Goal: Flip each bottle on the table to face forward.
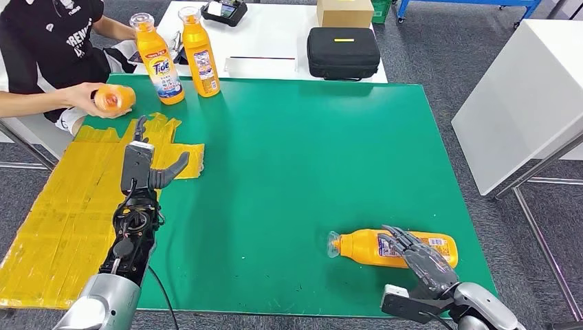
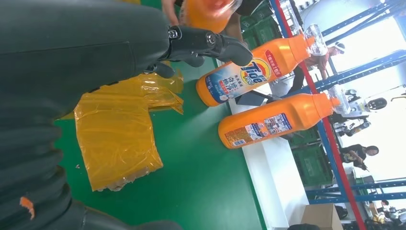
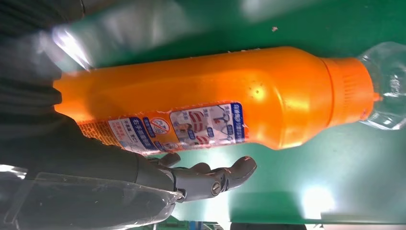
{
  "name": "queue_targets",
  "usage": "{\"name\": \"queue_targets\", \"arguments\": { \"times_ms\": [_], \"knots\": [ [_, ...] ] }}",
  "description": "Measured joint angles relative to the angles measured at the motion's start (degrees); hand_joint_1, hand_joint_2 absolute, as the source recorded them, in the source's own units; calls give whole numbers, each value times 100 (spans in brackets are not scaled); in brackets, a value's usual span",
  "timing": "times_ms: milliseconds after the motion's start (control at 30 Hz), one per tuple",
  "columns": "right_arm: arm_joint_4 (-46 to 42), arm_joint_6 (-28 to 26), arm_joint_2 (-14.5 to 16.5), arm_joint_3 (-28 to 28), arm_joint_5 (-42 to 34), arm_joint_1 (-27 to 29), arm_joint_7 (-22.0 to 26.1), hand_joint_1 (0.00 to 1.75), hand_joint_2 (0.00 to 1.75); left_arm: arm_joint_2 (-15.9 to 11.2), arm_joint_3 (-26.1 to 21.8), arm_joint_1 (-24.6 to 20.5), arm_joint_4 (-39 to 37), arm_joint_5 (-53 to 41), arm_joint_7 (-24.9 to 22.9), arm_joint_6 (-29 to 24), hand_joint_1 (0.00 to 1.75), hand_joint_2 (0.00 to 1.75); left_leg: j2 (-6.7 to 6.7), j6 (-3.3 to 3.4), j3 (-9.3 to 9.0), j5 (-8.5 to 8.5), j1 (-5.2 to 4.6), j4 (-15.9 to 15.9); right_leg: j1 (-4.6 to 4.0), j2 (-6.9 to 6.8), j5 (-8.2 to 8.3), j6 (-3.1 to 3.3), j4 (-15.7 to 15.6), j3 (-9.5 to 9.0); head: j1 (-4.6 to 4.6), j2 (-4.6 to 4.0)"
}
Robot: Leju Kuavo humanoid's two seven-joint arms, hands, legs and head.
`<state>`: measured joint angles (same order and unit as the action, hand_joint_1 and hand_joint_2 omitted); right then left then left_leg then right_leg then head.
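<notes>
An orange bottle [image 1: 392, 247] is seen lying on its side near the front right corner of the green table [image 1: 295, 172], its clear cap pointing toward the left edge and its back label turned up. The right hand [image 1: 419, 258] is placed over the bottle's base end, with its fingers [image 3: 215, 178] spread apart and extended alongside the label; no closed hold on the bottle is shown, and the hand is read as open. Whether the fingers touch the bottle cannot be told.

The left hand [image 1: 144, 165] is held above the yellow sheet [image 1: 75, 213] that covers the table's left edge. Its thumb is stretched out to the side, its fingers are apart, and nothing is held in it.

Two more orange bottles are stood upright near the back left corner: the Tide bottle [image 1: 158, 62], with its front label shown, and just beside it the second upright bottle [image 1: 200, 53], with its back label shown. A further held bottle [image 1: 114, 98] is gripped on its side by a person's hand [image 1: 86, 98] at the back left corner.

Beyond the back edge, a black case [image 1: 343, 52] and a cardboard box [image 1: 345, 12] are set on a white table [image 1: 275, 41].
</notes>
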<state>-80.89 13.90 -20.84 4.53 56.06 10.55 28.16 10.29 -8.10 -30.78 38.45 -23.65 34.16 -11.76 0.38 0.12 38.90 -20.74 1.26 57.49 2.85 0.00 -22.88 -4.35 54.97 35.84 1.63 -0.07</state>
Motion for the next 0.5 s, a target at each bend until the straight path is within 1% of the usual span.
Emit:
{"name": "queue_targets", "arguments": {
  "times_ms": [267,500],
  "knots": [
    [115,-5,-23,32,20,-38,-10,0,175,-2,4,-16,-20,18,9,-18,0,175,0,1,0,1,0,0,0,0,0,0,0,-1,1,0],
    [471,-212,33,173,406,-251,-303,0,175,-31,8,-43,-20,193,37,-69,0,175,0,1,0,2,0,0,0,-1,1,0,0,-1,1,0]
  ]
}}
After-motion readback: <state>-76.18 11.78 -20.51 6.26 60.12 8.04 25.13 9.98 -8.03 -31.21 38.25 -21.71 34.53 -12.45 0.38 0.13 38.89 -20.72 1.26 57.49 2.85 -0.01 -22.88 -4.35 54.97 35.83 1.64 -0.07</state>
